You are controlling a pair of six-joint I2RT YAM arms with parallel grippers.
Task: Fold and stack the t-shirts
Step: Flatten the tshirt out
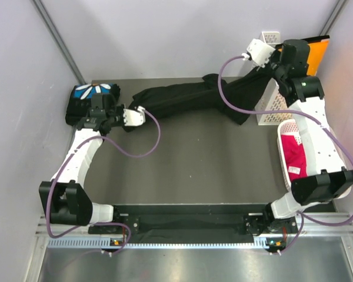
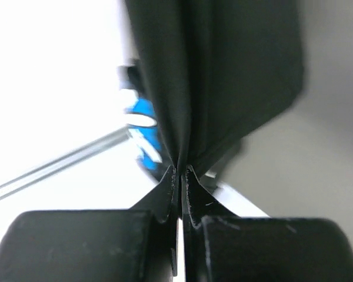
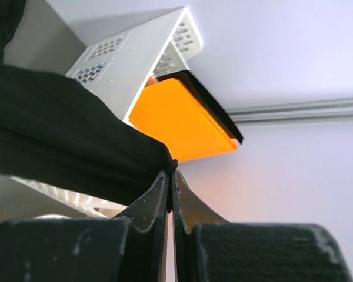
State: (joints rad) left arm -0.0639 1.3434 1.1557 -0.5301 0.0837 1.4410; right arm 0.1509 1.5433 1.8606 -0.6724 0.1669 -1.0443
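Observation:
A black t-shirt (image 1: 188, 100) hangs stretched in a band across the back of the table, held between both grippers. My left gripper (image 1: 142, 109) is shut on its left end; in the left wrist view the cloth (image 2: 223, 70) runs up from the pinched fingertips (image 2: 181, 171). High at the back right, my right gripper (image 1: 260, 66) is shut on the other end, and the right wrist view shows cloth (image 3: 65, 141) bunched at the closed tips (image 3: 172, 170). A second t-shirt (image 1: 91, 94), folded, with a blue print and white petals, lies at the back left corner.
A white basket (image 1: 285, 132) holding pink-red cloth (image 1: 294, 155) stands at the table's right edge. Behind it are a white perforated bin (image 1: 270, 103) and an orange panel (image 1: 316, 53). The dark table (image 1: 194, 158) is walled on the left, back and right.

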